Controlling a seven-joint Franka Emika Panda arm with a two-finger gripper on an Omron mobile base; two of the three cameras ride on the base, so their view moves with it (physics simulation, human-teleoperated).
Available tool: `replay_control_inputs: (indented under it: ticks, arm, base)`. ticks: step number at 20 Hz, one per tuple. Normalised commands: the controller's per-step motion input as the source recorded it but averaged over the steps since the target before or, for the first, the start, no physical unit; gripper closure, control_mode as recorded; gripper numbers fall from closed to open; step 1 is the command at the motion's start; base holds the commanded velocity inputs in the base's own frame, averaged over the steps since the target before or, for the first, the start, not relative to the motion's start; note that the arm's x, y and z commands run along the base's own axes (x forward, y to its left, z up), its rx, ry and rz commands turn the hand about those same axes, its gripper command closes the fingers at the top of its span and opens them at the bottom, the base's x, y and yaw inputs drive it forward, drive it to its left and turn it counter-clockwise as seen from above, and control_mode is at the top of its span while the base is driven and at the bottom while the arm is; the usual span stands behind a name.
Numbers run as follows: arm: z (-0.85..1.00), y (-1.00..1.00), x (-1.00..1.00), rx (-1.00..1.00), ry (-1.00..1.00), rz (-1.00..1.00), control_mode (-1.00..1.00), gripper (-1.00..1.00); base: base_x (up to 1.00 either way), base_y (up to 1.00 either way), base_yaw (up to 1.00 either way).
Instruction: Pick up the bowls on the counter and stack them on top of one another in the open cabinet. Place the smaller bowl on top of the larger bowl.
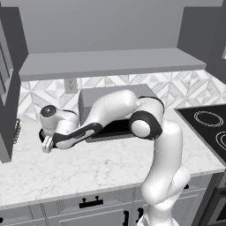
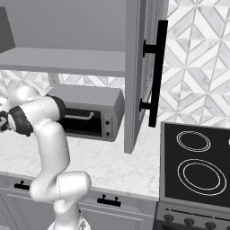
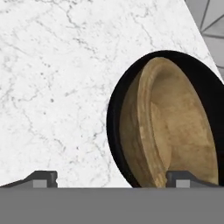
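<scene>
The tan bowl (image 3: 175, 131) sits nested inside the black bowl (image 3: 114, 127), and the pair rests on the white marble tabletop (image 3: 57, 87), near the tiled wall, not up in the open cabinet (image 1: 110, 62) overhead. In the hand view the tan bowl leans on edge against the black bowl's inner wall, so it looks freshly let go, not settled flat. The tool (image 3: 111, 178) hovers just above with its two fingertips (image 3: 43, 178) spread wide and nothing between them; one tip stands over bare marble and the other over the tan bowl's rim. Stacking small into large here makes sense as a way to carry both as one load. I judge the lift to the cabinet shelf is not yet done. The toaster oven (image 2: 90, 110) stands behind the arm.
</scene>
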Motion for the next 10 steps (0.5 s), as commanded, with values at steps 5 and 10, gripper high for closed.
replay_control_inputs:
  ticks: [5,10]
  arm:
    - [-0.24,0.0,0.12,0.0,-0.03,0.13,-1.0,-1.0]
    - [-0.3,-0.03,0.12,-0.01,-0.03,0.13,-1.0,-1.0]
  base:
    - [0.0,0.0,0.0]
    - [0.0,0.0,0.0]
